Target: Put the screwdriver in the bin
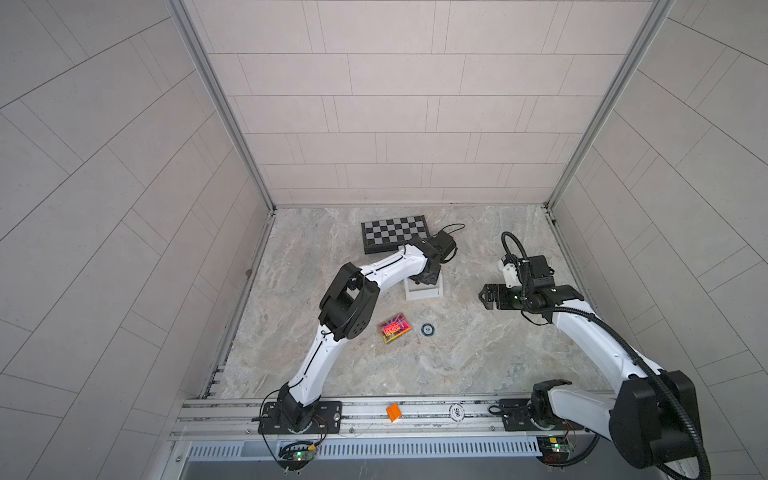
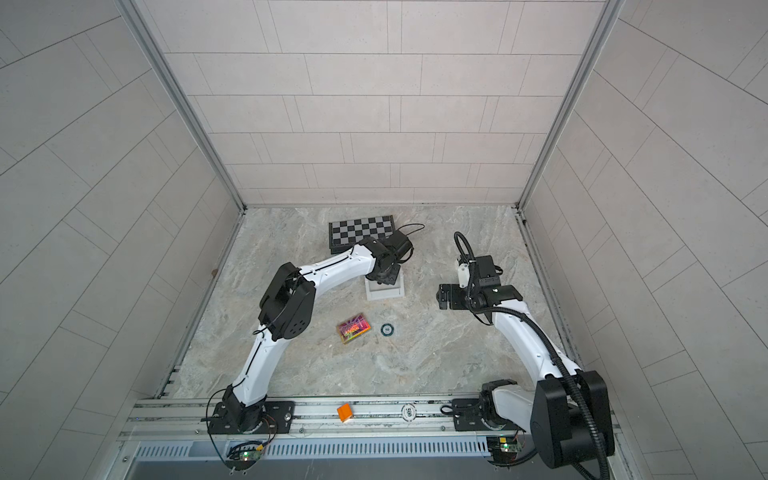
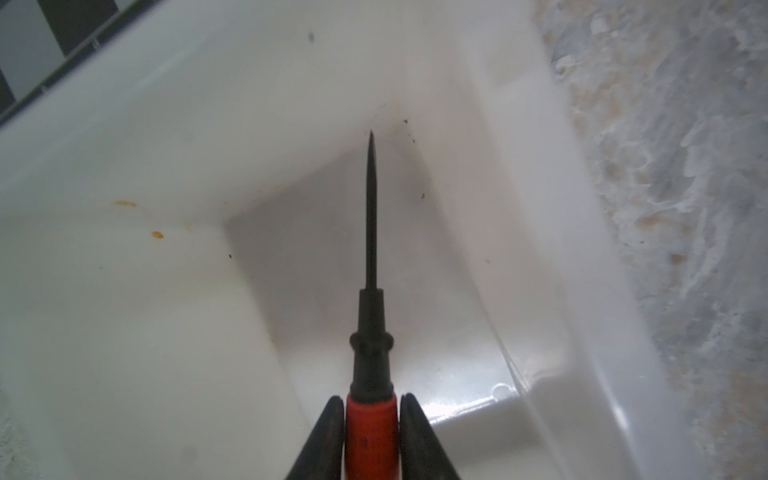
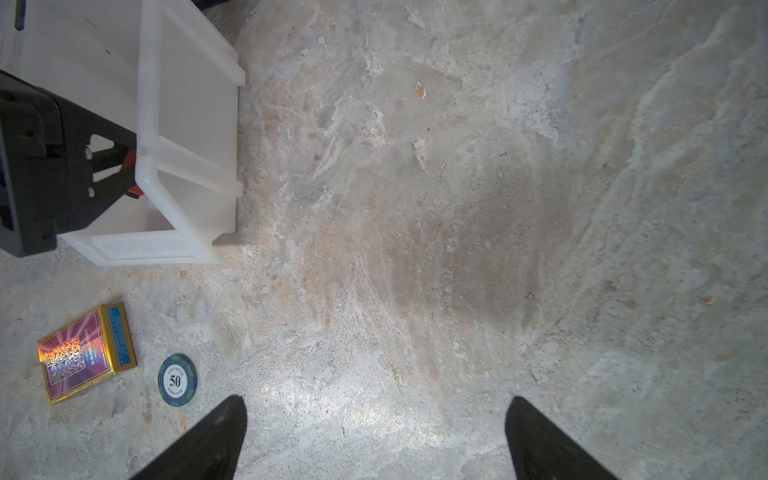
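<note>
left gripper (image 3: 371, 399) pinches screwdriver (image 3: 371, 353) handle, shaft already down inside bin (image 3: 124, 124), so only release left; right gripper (image 4: 377, 401) idle, jaws spread.

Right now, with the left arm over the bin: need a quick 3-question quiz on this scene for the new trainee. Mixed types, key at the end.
1. True or false: the right gripper is shut on something.
2. The screwdriver, held in the left gripper, points: A) into the bin; B) at the chessboard; C) at the orange block.
3. What number is printed on the poker chip?

Key:
1. False. Its jaws stand open and empty over the table.
2. A.
3. 50.
</note>
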Controlling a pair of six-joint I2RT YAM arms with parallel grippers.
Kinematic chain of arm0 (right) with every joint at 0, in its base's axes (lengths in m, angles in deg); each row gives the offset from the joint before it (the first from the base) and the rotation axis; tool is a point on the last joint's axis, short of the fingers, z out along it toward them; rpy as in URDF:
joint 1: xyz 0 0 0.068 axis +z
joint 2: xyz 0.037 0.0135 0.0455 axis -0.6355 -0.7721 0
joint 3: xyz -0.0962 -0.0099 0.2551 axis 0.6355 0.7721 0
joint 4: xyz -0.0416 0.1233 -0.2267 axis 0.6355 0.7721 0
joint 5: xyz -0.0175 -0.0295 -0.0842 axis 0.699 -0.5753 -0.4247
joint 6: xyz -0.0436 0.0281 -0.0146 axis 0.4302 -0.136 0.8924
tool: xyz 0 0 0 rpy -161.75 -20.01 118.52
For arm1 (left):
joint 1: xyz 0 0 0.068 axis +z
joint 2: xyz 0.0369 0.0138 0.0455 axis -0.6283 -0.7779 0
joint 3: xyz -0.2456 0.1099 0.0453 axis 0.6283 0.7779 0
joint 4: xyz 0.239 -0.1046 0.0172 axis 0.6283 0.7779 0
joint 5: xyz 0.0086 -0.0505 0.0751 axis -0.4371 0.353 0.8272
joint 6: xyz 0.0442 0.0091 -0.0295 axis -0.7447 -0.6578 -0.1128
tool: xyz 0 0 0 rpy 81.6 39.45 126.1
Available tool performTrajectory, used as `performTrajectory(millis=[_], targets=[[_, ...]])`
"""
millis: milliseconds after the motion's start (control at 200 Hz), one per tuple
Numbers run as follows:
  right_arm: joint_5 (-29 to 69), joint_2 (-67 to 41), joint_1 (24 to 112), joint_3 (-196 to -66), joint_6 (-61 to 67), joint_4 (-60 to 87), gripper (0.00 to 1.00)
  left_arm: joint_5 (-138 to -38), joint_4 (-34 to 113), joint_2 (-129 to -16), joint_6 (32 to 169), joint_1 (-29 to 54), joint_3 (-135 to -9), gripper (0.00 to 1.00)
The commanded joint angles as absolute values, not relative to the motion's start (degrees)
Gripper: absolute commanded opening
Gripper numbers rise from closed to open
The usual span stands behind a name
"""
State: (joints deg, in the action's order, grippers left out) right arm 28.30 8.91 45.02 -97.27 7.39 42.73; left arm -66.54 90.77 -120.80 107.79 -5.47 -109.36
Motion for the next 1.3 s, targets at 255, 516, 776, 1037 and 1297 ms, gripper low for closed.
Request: performTrajectory(millis=[255, 516, 776, 1037, 1297], targets=[[28.0, 10.7, 44.8, -96.4, 6.3, 42.8, 0.99, -65.7, 91.2, -118.8, 107.5, -5.2, -111.0, 0.39], [25.1, 12.4, 44.7, -98.6, 7.9, 46.0, 0.99, -66.3, 90.5, -108.1, 106.9, -5.2, -112.2, 0.51], [20.8, 12.7, 45.5, -102.9, 6.9, 46.7, 0.99, -63.2, 86.7, -93.4, 102.2, -5.2, -109.4, 0.88], [13.3, 9.1, 50.8, -109.9, 8.2, 45.4, 0.99, -58.6, 66.8, -69.8, 92.7, -1.0, -81.9, 0.99], [4.0, 4.4, 60.4, -113.3, 10.3, 38.1, 0.99, -57.4, 48.9, -48.6, 89.6, 9.0, -54.1, 1.0]])
